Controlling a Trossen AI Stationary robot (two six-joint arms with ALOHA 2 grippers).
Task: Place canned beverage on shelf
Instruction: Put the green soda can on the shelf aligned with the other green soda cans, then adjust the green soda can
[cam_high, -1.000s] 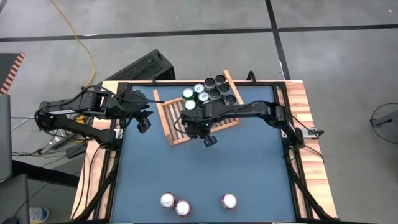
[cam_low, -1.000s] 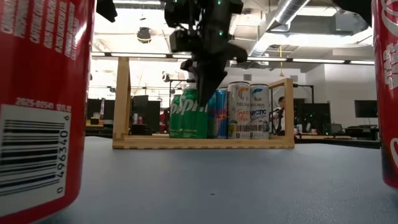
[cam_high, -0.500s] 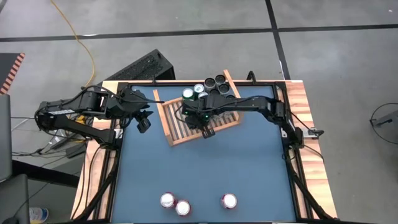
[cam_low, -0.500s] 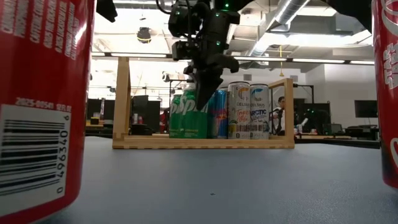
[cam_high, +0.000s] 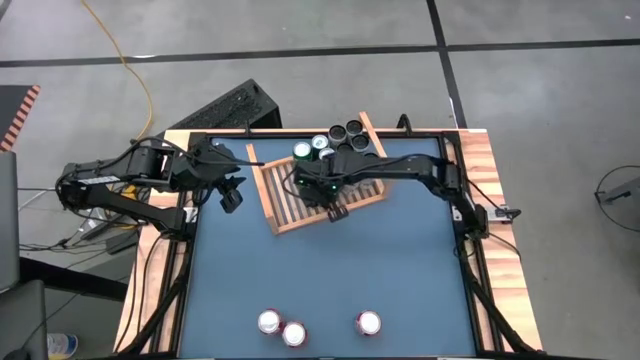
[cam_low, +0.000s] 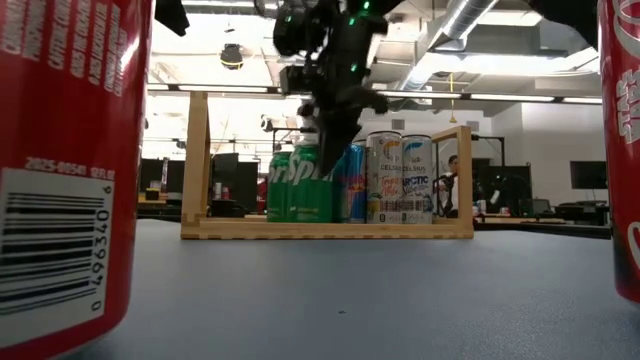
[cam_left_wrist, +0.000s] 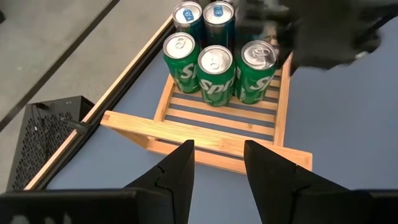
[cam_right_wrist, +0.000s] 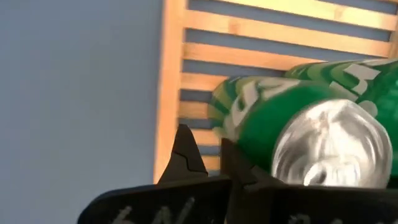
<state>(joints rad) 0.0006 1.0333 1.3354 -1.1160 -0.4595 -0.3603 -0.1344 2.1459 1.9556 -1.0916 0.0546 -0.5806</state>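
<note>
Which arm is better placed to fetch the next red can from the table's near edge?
Probably the right. The right gripper hangs shut and empty over the shelf, above the table. The red cans lie nearer it than the left gripper, parked at the table's left edge.

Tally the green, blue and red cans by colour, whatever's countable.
Green cans, on the shelf: 3
Blue cans, on the shelf behind the green: 2
Red cans, on the table off the shelf: 3
Total: 8 counted; other cans on the shelf are too hidden to count.
</note>
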